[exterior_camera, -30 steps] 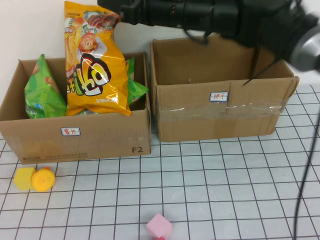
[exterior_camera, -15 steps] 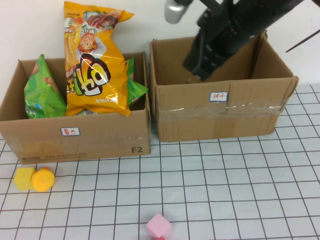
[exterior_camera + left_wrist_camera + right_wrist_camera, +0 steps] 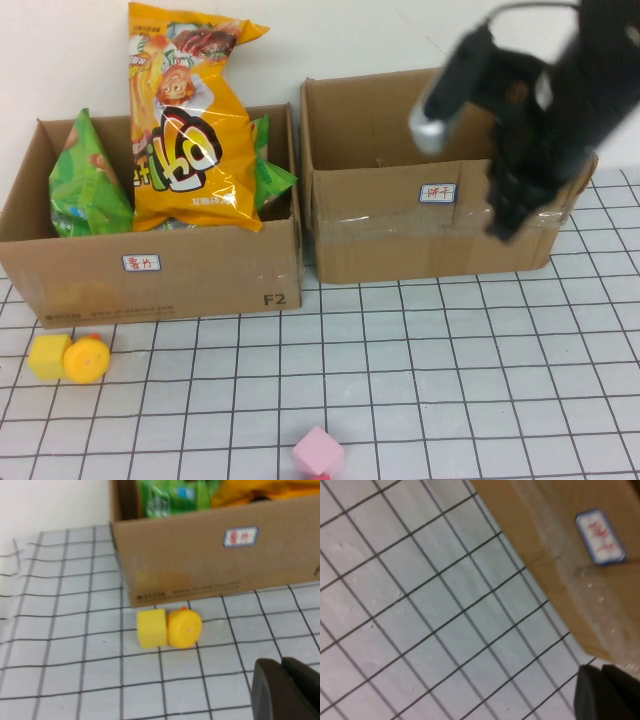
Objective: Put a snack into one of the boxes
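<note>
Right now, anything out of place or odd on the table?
The tall orange snack bag stands on end in the left cardboard box, sticking well above its rim. The right cardboard box looks empty. Both the right gripper and left gripper have fingers shut, holding nothing.
</note>
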### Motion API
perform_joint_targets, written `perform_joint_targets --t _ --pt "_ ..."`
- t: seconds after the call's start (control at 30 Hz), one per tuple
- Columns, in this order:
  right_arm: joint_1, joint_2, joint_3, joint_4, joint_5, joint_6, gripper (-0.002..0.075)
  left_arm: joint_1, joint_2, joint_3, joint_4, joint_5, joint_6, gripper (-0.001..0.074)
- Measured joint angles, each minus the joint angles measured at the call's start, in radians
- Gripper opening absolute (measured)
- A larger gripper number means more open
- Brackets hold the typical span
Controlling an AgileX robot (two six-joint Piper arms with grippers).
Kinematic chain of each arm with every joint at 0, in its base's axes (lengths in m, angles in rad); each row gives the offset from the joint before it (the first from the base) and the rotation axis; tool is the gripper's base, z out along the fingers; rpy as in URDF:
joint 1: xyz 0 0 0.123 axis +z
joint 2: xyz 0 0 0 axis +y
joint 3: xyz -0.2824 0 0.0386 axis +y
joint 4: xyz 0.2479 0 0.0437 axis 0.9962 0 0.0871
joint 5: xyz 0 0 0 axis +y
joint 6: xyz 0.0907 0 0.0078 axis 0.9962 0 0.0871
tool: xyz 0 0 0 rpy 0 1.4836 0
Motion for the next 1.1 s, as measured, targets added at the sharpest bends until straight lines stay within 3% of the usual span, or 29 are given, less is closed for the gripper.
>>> perform_joint_targets --t 0.27,0.57,0.83,1.1 --pt "0.000 -0.339 0.515 -0.002 -0.270 0.074 0.0006 0.000 0.000 0.057 0.016 -0.130 -0.037 -0.0001" --pt "0.000 -0.730 0.933 0.051 -0.478 0.083 0.0006 0.000 0.000 0.068 0.037 -0.157 -0.046 -0.0001" --pt "0.000 -0.985 1.165 0.132 -0.559 0.103 0.0006 0.000 0.000 0.109 0.068 -0.200 -0.076 -0.0001" --pt "0.000 -1.089 1.244 0.133 -0.473 0.105 0.0006 0.000 0.000 0.118 0.074 -0.209 -0.080 -0.0001"
